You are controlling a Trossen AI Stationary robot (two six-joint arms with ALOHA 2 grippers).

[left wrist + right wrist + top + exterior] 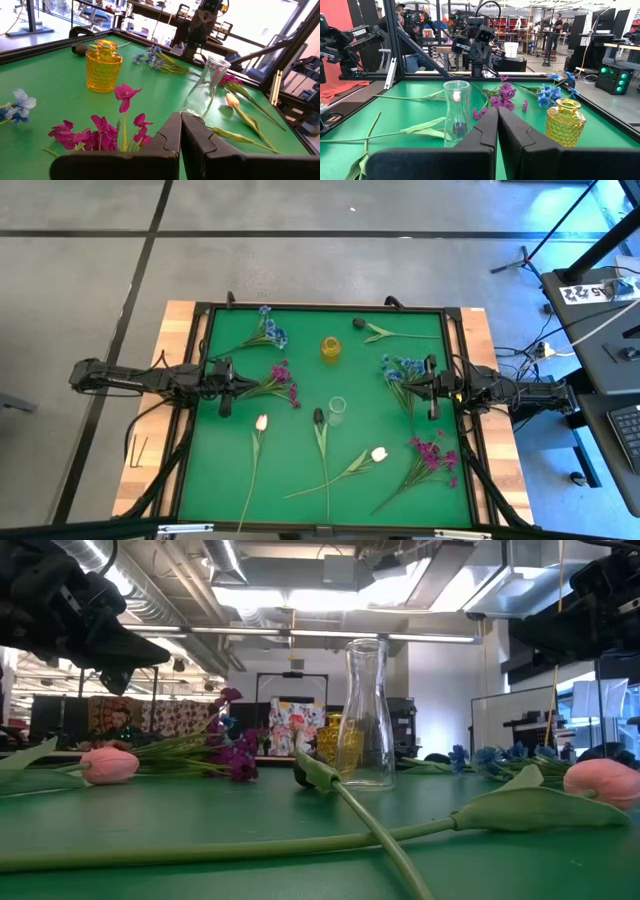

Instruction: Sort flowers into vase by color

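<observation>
Flowers lie flat on the green mat: a blue spray [268,332], a magenta spray [281,380], a white-pink tulip [261,422], a dark tulip [318,417], a second pale tulip [378,453], another magenta spray [432,454], another blue spray [400,368] and a dark bud [358,323]. A yellow vase [331,347] and a clear vase [337,408] stand upright mid-table. My left gripper [238,388] is shut, just left of the magenta spray [100,132]. My right gripper [418,388] is shut beside the right blue spray. Both hold nothing.
A black frame [330,308] rims the mat, with wooden table edges outside it. The clear vase [456,112] and yellow vase [564,122] stand between the two grippers. Long green stems [380,830] cross the near half of the mat. A person shows in the room beyond.
</observation>
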